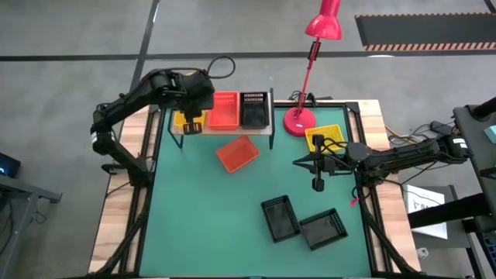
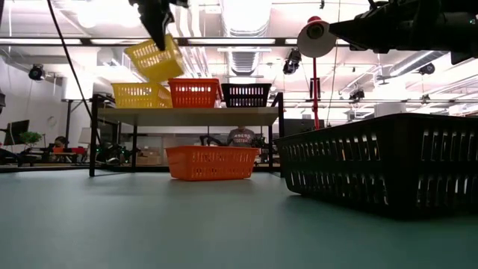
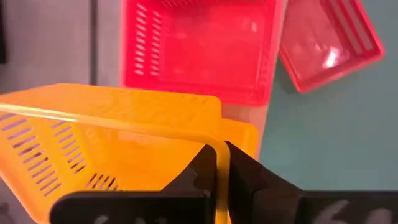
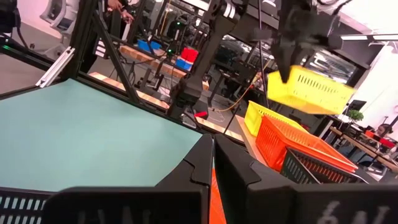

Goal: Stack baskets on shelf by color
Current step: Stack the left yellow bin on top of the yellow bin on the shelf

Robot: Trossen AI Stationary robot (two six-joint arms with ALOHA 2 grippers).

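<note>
My left gripper (image 2: 158, 36) is over the left end of the shelf (image 2: 187, 116), shut on a yellow basket (image 2: 154, 58). That basket hangs tilted above another yellow basket (image 2: 138, 95), which stands on the plank beside a red-orange basket (image 1: 225, 111) and a black one (image 1: 254, 109). A second red-orange basket (image 1: 237, 153) lies on the green table in front of the shelf. A third yellow basket (image 1: 325, 138) sits near the lamp base. Two black baskets (image 1: 280, 217) (image 1: 322, 229) lie toward the near edge. My right gripper (image 1: 318, 172) hovers shut and empty at the table's right. My left gripper pinches the yellow basket's side wall at its rim (image 3: 217, 152) between the two fingers, one inside the basket and one outside. The fingers come from above, pointing down. The basket is lifted clear and hangs tilted below them, above the yellow basket on the shelf.
A red desk lamp (image 1: 299, 120) stands at the shelf's right end, its shade (image 1: 324, 25) reaching past the far edge. Bare green table (image 1: 201, 209) lies on the near left. A person (image 2: 240, 137) sits in the room beyond the table.
</note>
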